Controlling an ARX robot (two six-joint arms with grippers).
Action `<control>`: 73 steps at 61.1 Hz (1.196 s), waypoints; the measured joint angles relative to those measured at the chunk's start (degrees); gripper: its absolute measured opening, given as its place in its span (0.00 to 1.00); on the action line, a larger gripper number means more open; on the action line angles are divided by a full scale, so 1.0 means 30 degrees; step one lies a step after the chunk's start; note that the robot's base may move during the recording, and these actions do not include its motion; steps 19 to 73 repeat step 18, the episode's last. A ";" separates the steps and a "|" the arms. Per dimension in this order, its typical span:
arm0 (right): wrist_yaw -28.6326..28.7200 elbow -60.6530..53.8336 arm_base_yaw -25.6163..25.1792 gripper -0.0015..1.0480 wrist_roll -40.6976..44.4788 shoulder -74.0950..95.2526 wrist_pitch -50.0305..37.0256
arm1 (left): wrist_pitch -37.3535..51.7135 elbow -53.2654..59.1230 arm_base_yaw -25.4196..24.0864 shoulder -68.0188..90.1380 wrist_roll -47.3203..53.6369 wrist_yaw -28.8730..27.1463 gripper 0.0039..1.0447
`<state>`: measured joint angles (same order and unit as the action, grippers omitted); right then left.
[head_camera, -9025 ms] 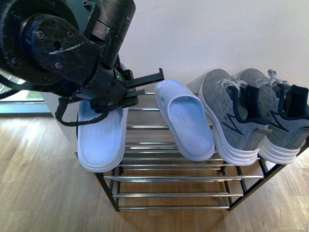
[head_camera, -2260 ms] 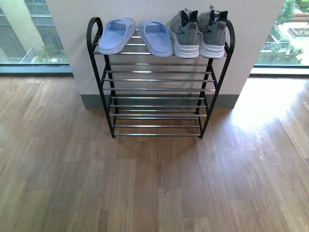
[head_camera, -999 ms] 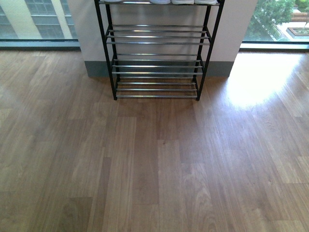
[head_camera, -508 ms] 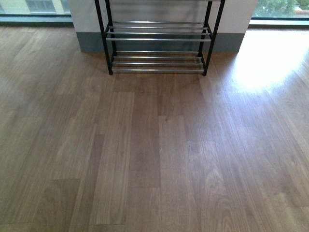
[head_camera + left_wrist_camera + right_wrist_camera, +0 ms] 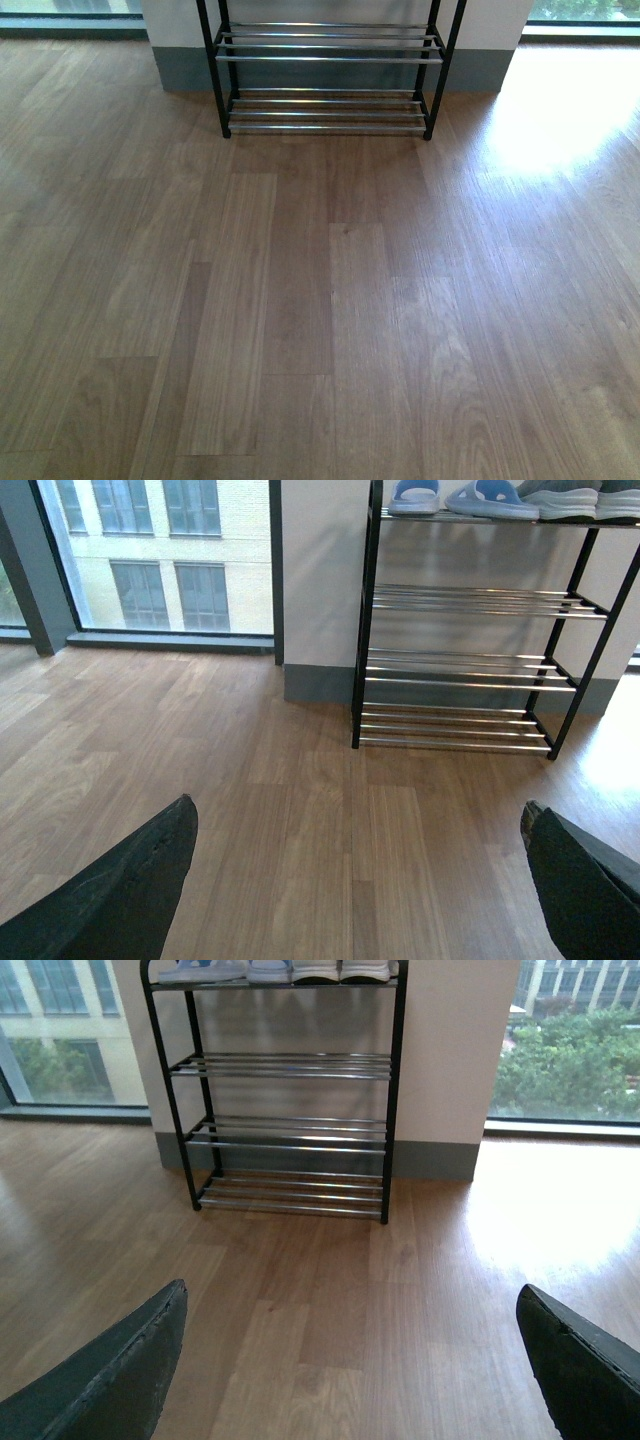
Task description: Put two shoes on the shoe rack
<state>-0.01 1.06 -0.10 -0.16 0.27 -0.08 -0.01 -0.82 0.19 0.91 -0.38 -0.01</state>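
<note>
Shoes, two gray knit ones with white soles [image 5: 578, 498], sit on the top shelf of the black metal shoe rack with shiny bars [image 5: 465, 670], beside two pale blue sandals [image 5: 455, 495]. All four are cut off. Left gripper [image 5: 355, 880] and right gripper [image 5: 350, 1360] are spread wide, holding nothing. No writing shows

Shoe rack [image 5: 290, 1065]: black frame, chrome bars, upright vs wall. Two gray sneakers [image 5: 340, 971], white soles, side by side on top tier, right end.

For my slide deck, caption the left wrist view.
Open left pincer faces shoe rack, sandals and sneakers on top.
</note>
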 joint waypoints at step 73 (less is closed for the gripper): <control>0.0000 0.0000 0.0000 0.91 0.0000 0.0000 0.0000 | 0.0000 0.0000 0.0000 0.0000 0.0000 0.0000 0.91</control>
